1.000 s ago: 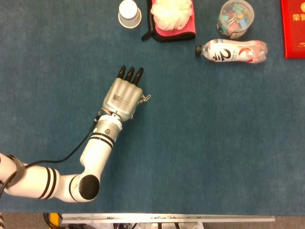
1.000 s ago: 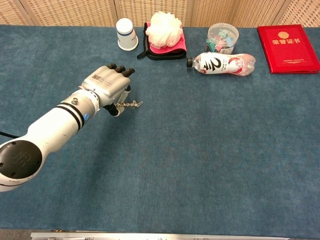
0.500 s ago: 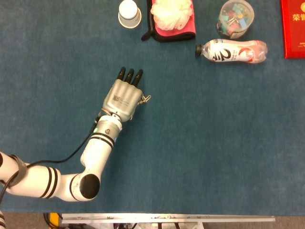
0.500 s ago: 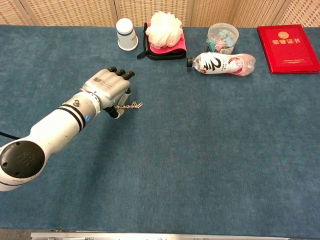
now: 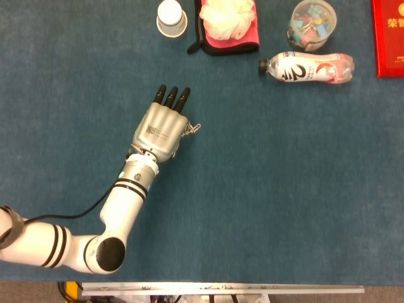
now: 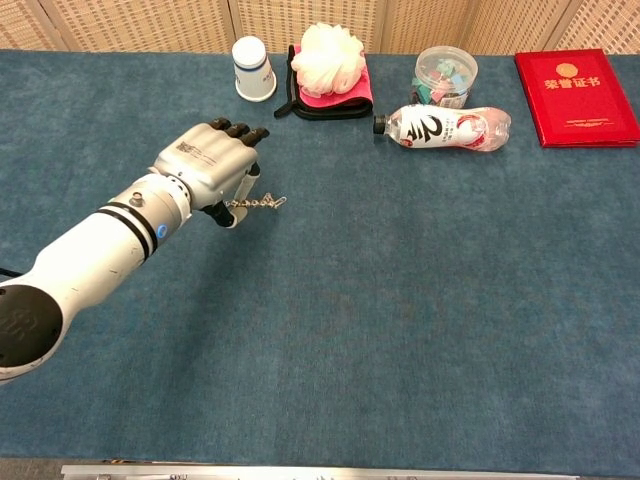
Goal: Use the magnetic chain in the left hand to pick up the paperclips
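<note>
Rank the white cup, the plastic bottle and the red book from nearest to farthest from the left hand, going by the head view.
From the left hand:
1. White cup, straight ahead at the far edge.
2. Plastic bottle, lying to the right.
3. Red book, far right corner.

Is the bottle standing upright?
No, the bottle lies on its side on the table, cap pointing toward the pink cloth.
</note>
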Motion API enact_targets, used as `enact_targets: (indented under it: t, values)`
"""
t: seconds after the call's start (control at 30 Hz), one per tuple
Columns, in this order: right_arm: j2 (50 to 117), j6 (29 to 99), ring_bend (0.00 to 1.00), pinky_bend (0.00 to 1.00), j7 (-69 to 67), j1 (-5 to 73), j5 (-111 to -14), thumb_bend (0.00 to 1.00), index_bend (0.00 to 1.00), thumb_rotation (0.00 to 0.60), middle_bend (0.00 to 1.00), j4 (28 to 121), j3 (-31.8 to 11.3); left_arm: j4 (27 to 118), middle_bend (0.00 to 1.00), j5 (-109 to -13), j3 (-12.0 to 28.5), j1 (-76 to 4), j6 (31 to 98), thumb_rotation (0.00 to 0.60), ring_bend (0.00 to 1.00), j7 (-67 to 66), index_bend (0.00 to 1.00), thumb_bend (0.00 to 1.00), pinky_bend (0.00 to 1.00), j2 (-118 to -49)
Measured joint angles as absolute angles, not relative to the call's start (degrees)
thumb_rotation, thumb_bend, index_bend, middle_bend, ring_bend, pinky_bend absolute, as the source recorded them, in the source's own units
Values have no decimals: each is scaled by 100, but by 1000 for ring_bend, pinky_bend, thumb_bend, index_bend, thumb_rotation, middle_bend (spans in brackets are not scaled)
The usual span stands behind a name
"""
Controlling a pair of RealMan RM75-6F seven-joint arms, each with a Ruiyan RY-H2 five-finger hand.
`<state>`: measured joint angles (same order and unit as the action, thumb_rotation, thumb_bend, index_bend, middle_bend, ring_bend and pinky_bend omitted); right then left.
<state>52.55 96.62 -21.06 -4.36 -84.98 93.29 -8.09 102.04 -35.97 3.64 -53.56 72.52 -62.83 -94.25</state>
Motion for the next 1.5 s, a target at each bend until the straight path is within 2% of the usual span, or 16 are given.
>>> enact_targets:
  t: [0.23, 0.47, 0.7, 0.87, 1.07, 1.23, 1.37, 1.5]
  values:
    - [5249, 9648, 58, 329, -2122, -430, -8490, 0, 28, 600, 80, 9332, -811, 10704, 0, -3898, 157, -5148, 7587, 600, 0, -6233, 673, 371, 55, -9070]
    - [5261, 9601, 58, 329, -2045, -405, -8485, 0, 28, 600, 80, 9351, -807, 11213, 0, -4393, -403, -4642, 7931, 600, 0, -5970, 674, 370, 55, -8469]
    - [5290, 9552, 58, 330, -1915, -370, -8489, 0, 28, 600, 80, 9389, -798, 11343, 0, -4744, -766, -4205, 8022, 600, 0, -5657, 653, 371, 55, -8315]
    - [5292, 9510, 58, 329, -1866, -349, -8485, 0, 28, 600, 80, 9407, -790, 11378, 0, -4920, -899, -3961, 8035, 600, 0, -5496, 580, 370, 55, -8301]
    - [5300, 9511, 58, 330, -1849, -345, -8482, 0, 28, 600, 80, 9409, -790, 11370, 0, -4971, -904, -3740, 8080, 600, 0, -5435, 414, 369, 55, -8338]
    - [5310, 9476, 58, 329, -1801, -322, -8510, 0, 28, 600, 80, 9411, -773, 11402, 0, -5020, -924, -3560, 8147, 600, 0, -5391, 240, 258, 55, -8358]
    - [5327, 9465, 58, 329, -1761, -310, -8527, 0, 28, 600, 82, 9416, -763, 11515, 0, -5299, -917, -3374, 8357, 600, 0, -5187, 253, 250, 55, -8309]
    - [5356, 9414, 58, 329, -1653, -278, -8574, 0, 28, 600, 89, 9421, -732, 11641, 0, -5775, -945, -3150, 8583, 600, 0, -4814, 356, 250, 55, -8154]
